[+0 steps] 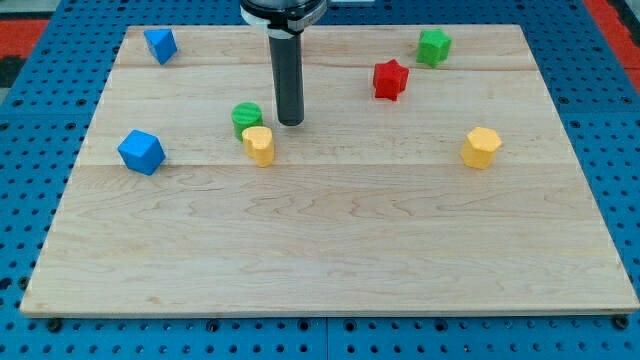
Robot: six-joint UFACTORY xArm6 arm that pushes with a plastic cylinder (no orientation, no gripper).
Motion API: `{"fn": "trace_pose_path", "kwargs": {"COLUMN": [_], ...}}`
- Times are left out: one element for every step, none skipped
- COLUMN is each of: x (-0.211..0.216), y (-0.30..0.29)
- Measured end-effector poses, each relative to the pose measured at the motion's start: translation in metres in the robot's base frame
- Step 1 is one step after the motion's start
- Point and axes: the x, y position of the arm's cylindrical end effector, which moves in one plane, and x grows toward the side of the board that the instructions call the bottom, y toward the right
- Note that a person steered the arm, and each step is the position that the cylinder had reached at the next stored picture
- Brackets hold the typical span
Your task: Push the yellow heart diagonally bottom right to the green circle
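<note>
The yellow heart (pixel 259 145) lies left of the board's middle, touching the lower right of the green circle (pixel 246 118). My tip (pixel 290 122) rests on the board just right of the green circle and above right of the yellow heart, a small gap away from both.
A blue block (pixel 141 152) lies at the left, another blue block (pixel 160 45) at the top left. A red star (pixel 390 79) and a green star (pixel 434 46) lie at the top right. A yellow hexagon (pixel 481 147) lies at the right. The wooden board (pixel 330 250) sits on a blue pegboard.
</note>
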Motion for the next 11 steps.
{"fn": "trace_pose_path", "kwargs": {"x": [-0.009, -0.016, -0.019, -0.019, -0.019, -0.012, -0.002, 0.026, 0.054, 0.07, 0.059], "y": [-0.002, -0.004, -0.007, -0.057, -0.097, -0.097, -0.103, -0.086, -0.036, 0.012, 0.015]}}
